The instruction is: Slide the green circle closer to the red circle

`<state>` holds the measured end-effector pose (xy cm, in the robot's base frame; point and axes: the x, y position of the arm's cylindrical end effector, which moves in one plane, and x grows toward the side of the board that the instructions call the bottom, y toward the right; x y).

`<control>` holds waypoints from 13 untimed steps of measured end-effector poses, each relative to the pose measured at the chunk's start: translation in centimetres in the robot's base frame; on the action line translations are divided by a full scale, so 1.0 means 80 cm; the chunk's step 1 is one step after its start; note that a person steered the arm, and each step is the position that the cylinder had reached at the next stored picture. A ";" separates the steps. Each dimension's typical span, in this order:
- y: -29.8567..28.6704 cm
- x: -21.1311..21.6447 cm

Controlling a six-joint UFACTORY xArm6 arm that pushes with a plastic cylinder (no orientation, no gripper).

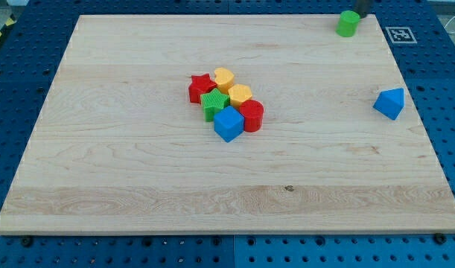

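Note:
The green circle (pixel 348 23) stands near the board's top right corner. My tip (pixel 359 15) is at the view's top edge, right against the green circle's upper right side. The red circle (pixel 252 115) sits far off at the board's middle, at the lower right of a tight cluster of blocks. It touches a blue cube (pixel 228 124) on its left and a yellow block (pixel 240 94) above it.
The cluster also holds a red star (pixel 201 87), a yellow heart (pixel 224 77) and a green star (pixel 214 104). A blue block (pixel 389 103) lies alone near the board's right edge. A printed marker (pixel 400 34) sits off the top right corner.

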<state>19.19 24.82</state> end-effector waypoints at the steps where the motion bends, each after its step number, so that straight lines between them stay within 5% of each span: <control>1: -0.016 0.002; 4: -0.020 0.134; 6: -0.027 0.104; 8: -0.013 0.157; 10: -0.084 0.204; 13: -0.144 0.208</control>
<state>35.83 13.31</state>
